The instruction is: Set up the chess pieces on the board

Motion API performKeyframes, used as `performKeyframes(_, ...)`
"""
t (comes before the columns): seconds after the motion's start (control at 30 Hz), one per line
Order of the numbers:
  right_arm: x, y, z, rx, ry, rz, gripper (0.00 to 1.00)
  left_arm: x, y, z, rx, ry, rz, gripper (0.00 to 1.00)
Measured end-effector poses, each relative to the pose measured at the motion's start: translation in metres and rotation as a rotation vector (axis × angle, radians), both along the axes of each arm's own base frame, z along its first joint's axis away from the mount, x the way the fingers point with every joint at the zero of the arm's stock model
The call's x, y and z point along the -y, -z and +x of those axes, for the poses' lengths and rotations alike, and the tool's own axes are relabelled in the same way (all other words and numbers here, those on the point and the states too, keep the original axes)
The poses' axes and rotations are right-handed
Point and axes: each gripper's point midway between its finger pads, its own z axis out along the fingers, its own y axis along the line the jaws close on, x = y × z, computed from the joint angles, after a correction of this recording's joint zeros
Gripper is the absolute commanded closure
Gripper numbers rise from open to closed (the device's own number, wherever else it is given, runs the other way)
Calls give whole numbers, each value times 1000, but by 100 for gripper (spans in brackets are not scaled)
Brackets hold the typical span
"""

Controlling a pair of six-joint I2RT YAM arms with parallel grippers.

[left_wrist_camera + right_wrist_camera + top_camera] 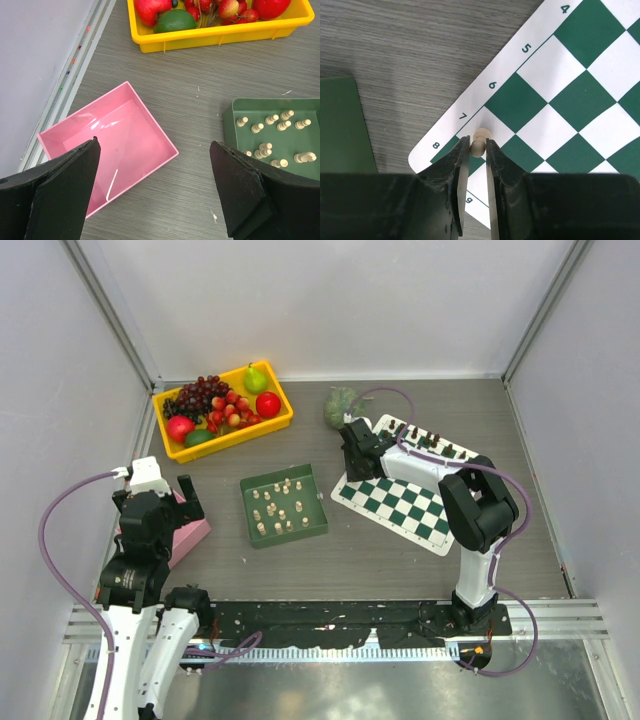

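— Judging from above, how much of the board point(405, 502) is set?

— Little. Dark figures point(430, 440) stand along its upper-right edge, and the other squares in view are bare. The green tray point(284, 470) at frame centre holds a dozen or more cream chess pieces point(280, 508), so I'd say nearly the whole light side is left to do.

— And the right gripper point(478, 145)?

— Almost closed, its fingers pinching one cream piece point(481, 134) near the top. It hangs over the board's corner by the numerals 7 and 8, lower centre of the wrist view. I can't tell whether the base touches the mat.

— Room to work?

— The white border runs just beside the piece, with grey table point(395, 50) beyond it and the tray's edge at far left. No figures stand on the nearby squares, so nothing close looks likely to be knocked.

— The left gripper point(155, 145)?

— Spread wide and holding nothing, over the pink box point(107, 145), well apart from the board.
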Motion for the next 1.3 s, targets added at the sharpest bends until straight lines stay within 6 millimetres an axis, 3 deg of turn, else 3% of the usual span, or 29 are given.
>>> performKeyframes(0.3, 0, 0, 0, -8, -1, 12, 70, 0, 0, 0, 0, 0, 0, 1)
performKeyframes(0.4, 0, 1, -1, -11, -2, 10, 65, 0, 0, 0, 0, 0, 0, 1)
performKeyframes(0.53, 2, -4, -3, -11, -4, 4, 52, 0, 0, 0, 0, 0, 0, 1)
performKeyframes(0.63, 5, -18, -3, 10, -14, 3, 46, 0, 1, 0, -3, 1, 0, 1)
performKeyframes(0.8, -1, -65, 2, 88, -29, 50, 43, 2, 6, 4, -29, 11, -2, 1)
performKeyframes(0.87, -8, -84, 5, 121, -40, 81, 43, 4, 9, 6, -45, 17, -6, 1)
performKeyframes(1.0, -30, -103, -1, 133, -87, 120, 44, 10, 20, 8, -99, 41, -21, 1)
performKeyframes(1.17, -77, -113, -37, 96, -205, 169, 48, 20, 41, 1, -203, 75, -62, 0)
performKeyframes(1.3, -120, -121, -52, 83, -290, 209, 49, 24, 49, -3, -226, 83, -92, 0)
